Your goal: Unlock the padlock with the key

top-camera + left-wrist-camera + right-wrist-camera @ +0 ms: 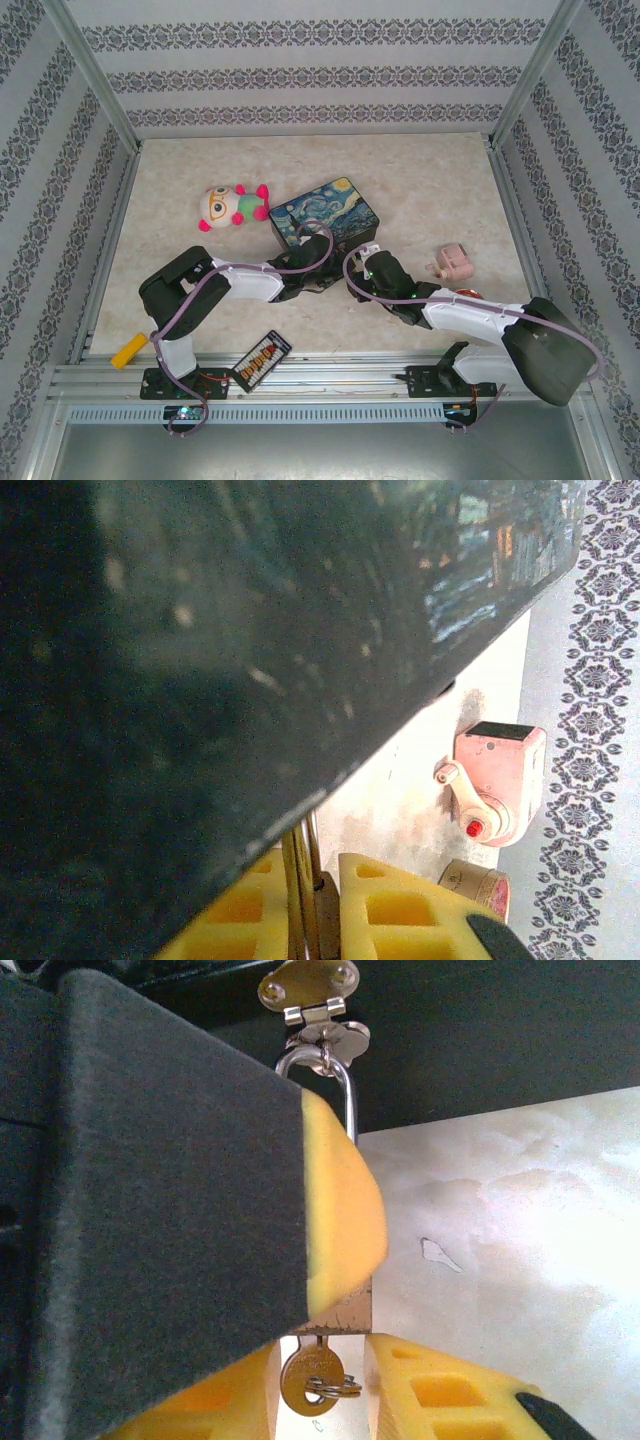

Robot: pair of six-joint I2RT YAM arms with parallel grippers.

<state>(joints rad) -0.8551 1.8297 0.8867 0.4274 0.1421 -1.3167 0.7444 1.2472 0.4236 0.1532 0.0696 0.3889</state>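
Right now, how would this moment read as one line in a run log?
left pincer shut on padlock | padlock hangs from box hasp | key seated in padlock | right pincer astride key, grip unclear

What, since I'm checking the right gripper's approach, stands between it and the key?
Nothing visible does. The key hangs under the padlock, directly between the open fingers of the right gripper, with small gaps either side. A padded finger of the left gripper covers the padlock body above, not the key.
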